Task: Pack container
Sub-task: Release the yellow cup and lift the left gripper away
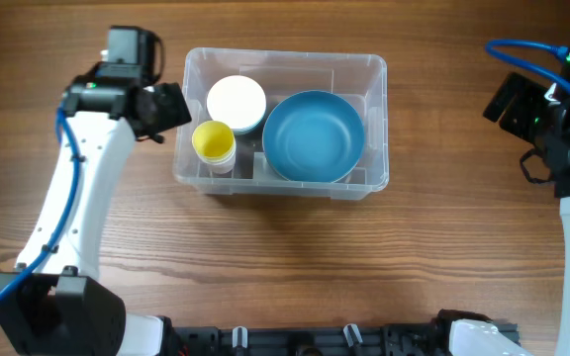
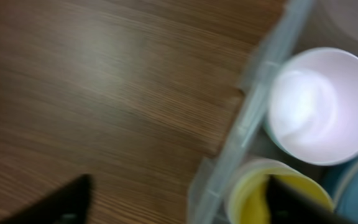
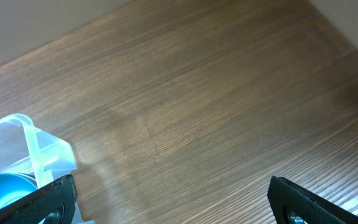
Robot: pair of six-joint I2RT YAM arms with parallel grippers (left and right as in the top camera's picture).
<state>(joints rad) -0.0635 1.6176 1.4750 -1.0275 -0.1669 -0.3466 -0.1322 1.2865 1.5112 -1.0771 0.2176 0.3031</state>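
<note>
Container [image 1: 376, 119] of clear plastic sits a little left of the middle of the tabletop [image 1: 295, 267]. It is a rectangular bin with rounded corners, a rimmed edge and glossy see-through walls. Inside it, a round blue bowl [image 1: 313, 135] with a smooth, matte surface fills the right half. A smaller white bowl [image 1: 237, 102], round and shiny within, lies in the far left corner, just beside the blue one. A yellow cup [image 1: 213, 140], round-mouthed with a paler rim, stands in the near left corner, close against the white bowl. The tabletop is brown wood grain with long streaks running sideways.

The left gripper [image 1: 169, 107], black and blocky, hangs just beside the bin's left wall. Its blurred wrist view shows the fingers [image 2: 64, 199] spread wide, one over bare wood and one over the yellow cup, grasping nothing. The right gripper [image 1: 511, 99] is well apart, near the right edge. Its fingers [image 3: 48, 202] are spread wide over bare wood, empty.
</note>
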